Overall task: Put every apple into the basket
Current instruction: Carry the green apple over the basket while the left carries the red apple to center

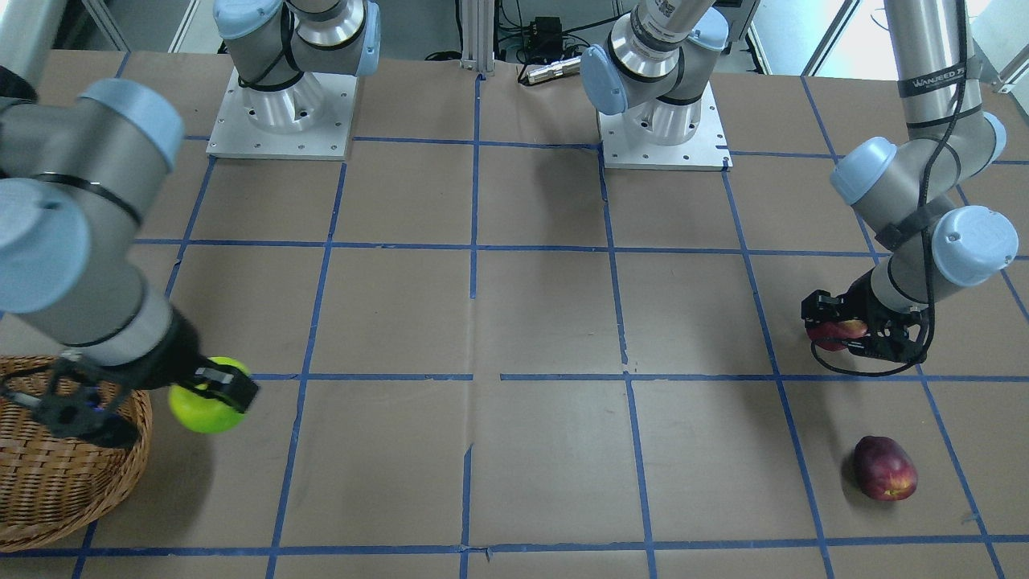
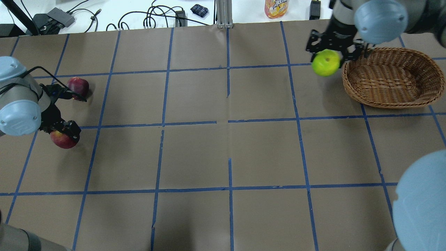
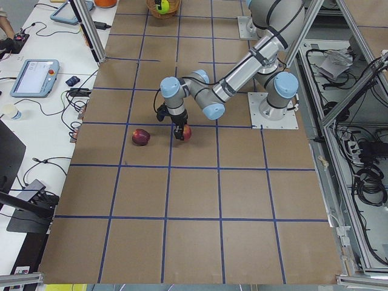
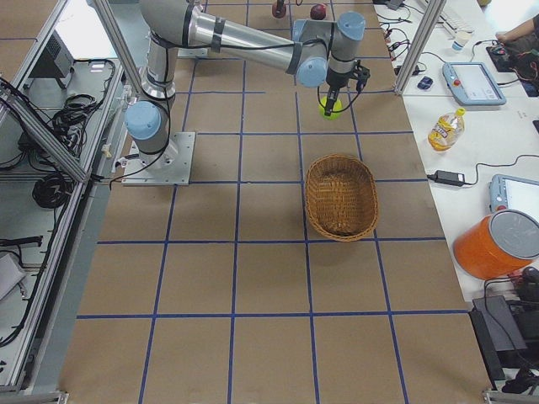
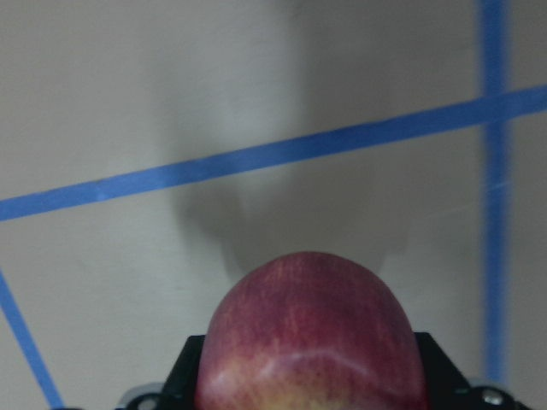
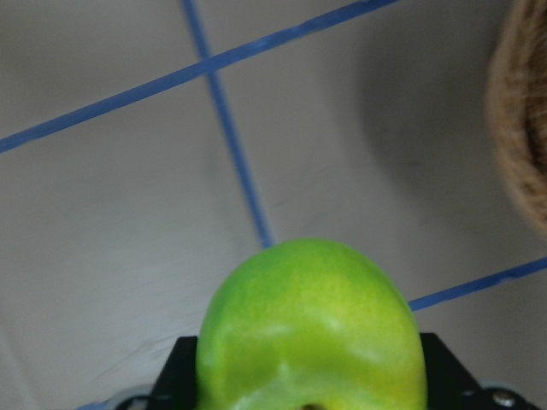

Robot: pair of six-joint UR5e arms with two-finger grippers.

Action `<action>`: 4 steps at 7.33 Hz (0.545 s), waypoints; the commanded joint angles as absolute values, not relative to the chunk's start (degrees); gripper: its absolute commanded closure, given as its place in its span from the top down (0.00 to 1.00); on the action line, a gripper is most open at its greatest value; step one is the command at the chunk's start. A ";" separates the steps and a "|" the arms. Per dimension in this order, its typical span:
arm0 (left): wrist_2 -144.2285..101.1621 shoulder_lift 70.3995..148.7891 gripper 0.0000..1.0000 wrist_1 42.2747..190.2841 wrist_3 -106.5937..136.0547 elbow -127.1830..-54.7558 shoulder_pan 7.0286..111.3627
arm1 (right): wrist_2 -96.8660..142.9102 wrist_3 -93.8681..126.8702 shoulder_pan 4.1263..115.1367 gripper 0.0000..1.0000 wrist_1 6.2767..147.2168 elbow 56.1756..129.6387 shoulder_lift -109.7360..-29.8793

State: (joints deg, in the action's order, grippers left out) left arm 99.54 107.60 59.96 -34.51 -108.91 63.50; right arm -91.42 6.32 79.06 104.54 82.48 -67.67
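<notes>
On the operators' white bench, nearest the front-facing camera, stands a bottle (image 2: 276,7) of orange drink. Its label is too blurred to read.

The table (image 1: 547,322) is covered in brown paper marked into squares with blue tape. The dark maroon apple (image 1: 884,468) lies alone on its near part, on the robot's left side, and nothing touches it. At the opposite near corner sits the basket (image 1: 48,490), woven of tan wicker, with no apple in it.

Just beside the basket's braided rim, on the side towards the table's middle, the right gripper (image 1: 211,394) is clamped on the yellow-green apple (image 1: 205,410), one black finger on each flank. The right wrist view shows the apple filling the space between the jaws, and the basket's edge at the far right. The apple is outside the basket and appears to be held clear of the paper.

A little farther back on the robot's left, the left gripper (image 2: 64,134) is closed around the red apple (image 5: 312,333), whose yellowish end faces the wrist camera. This apple is held clear of the paper. It is near the maroon one but apart from it.

Above it, a black band (image 1: 936,83) on the left arm reads "WANJEED", followed by smaller print that is illegible. Farthest back, both arms' base plates (image 1: 281,121) are bolted to the table.
</notes>
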 commanded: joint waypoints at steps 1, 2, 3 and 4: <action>98.09 105.21 0.19 65.83 -13.99 -105.31 75.61 | -94.31 -13.91 64.13 0.00 105.12 81.57 -64.97; 97.65 106.34 0.19 65.83 -3.45 -104.42 81.07 | -94.48 -17.45 62.59 0.00 109.03 81.56 -63.82; 92.77 107.39 0.19 65.13 7.62 -103.72 86.43 | -95.00 -22.54 61.62 0.00 113.68 81.30 -60.42; 90.98 108.88 0.20 64.17 15.04 -102.58 91.70 | -95.71 -24.50 60.05 0.00 118.25 81.21 -58.03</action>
State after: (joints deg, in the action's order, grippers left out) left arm 94.16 107.25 65.09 3.37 -103.93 84.60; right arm -94.91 -20.22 62.24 112.52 81.41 -61.35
